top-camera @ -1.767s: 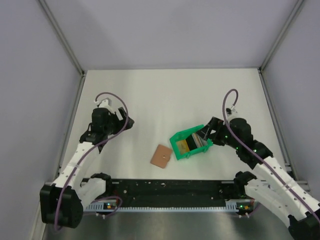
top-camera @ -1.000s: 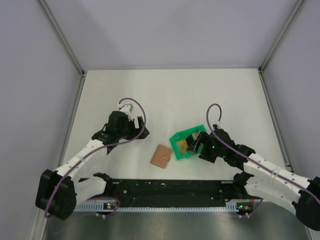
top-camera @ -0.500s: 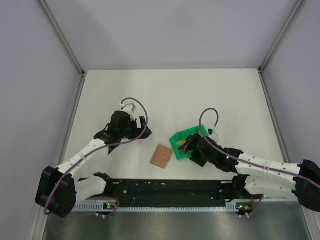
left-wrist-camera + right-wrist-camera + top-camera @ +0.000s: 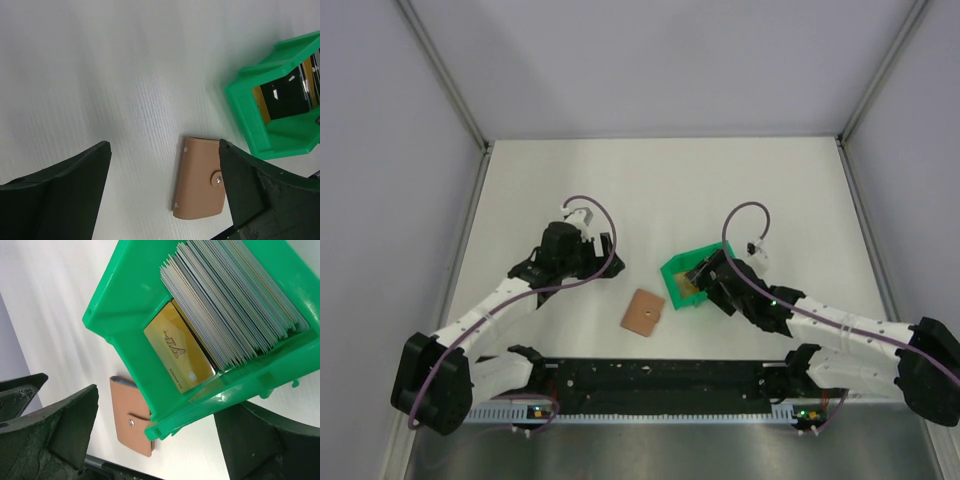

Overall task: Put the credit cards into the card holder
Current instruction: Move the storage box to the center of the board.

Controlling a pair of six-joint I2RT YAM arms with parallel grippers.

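Black and spread wide, the jaws of the left gripper (image 4: 602,246) hold nothing. That arm has swung in from the left side of the table (image 4: 650,180) and now hangs near the card holder (image 4: 642,312), which lies flat, snapped shut and untouched. Just to its right sits the green tray (image 4: 676,273), with the credit cards (image 4: 235,305) standing packed on edge inside and a gold card (image 4: 177,352) leaning at the front of the stack. The right gripper (image 4: 708,275) has come down low over the tray, its jaws released and empty, straddling the tray's open front. No card is out yet, so the task seems to be at its very start: one arm poised for the holder, the other for a first card. White and finely ribbed, the table is enclosed by pale grey walls (image 4: 660,60) and slim metal posts (image 4: 440,70).
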